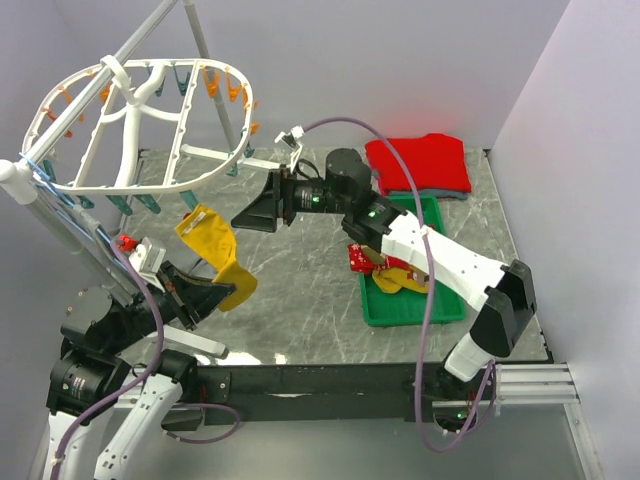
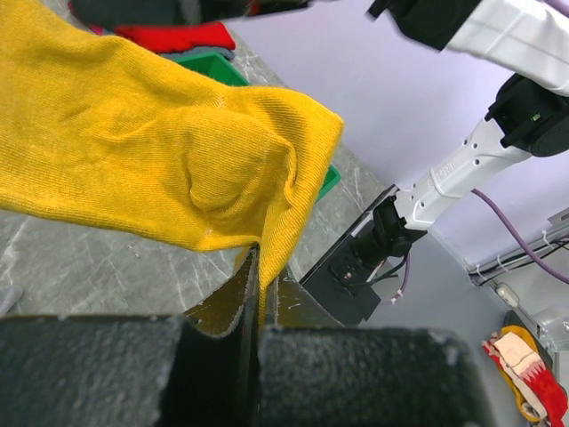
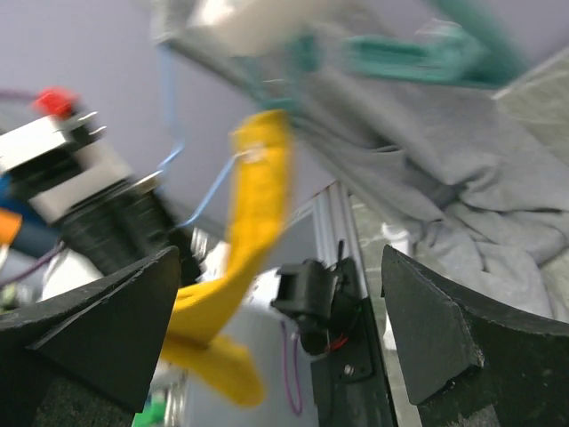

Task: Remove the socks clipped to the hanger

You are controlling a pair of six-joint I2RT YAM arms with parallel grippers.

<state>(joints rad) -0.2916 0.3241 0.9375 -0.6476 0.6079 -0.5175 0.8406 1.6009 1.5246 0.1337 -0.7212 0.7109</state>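
Observation:
The white oval hanger (image 1: 130, 120) with orange and teal clips hangs at the upper left. A mustard-yellow sock (image 1: 215, 250) hangs below its near rim, its top end up by a teal clip (image 1: 187, 201). I cannot tell if that clip still holds it. My left gripper (image 1: 225, 295) is shut on the sock's lower end. In the left wrist view the sock (image 2: 160, 151) runs down between the closed fingers (image 2: 260, 267). My right gripper (image 1: 250, 215) is open and empty, just right of the sock, which shows blurred in the right wrist view (image 3: 253, 222).
A green tray (image 1: 447, 310) at the right holds a red patterned sock (image 1: 362, 258) and yellow-tan socks (image 1: 400, 280). A folded red garment (image 1: 420, 165) lies behind the tray. The hanger's metal stand pole (image 1: 215, 85) rises at the back. Grey cloth (image 3: 444, 196) lies under the hanger.

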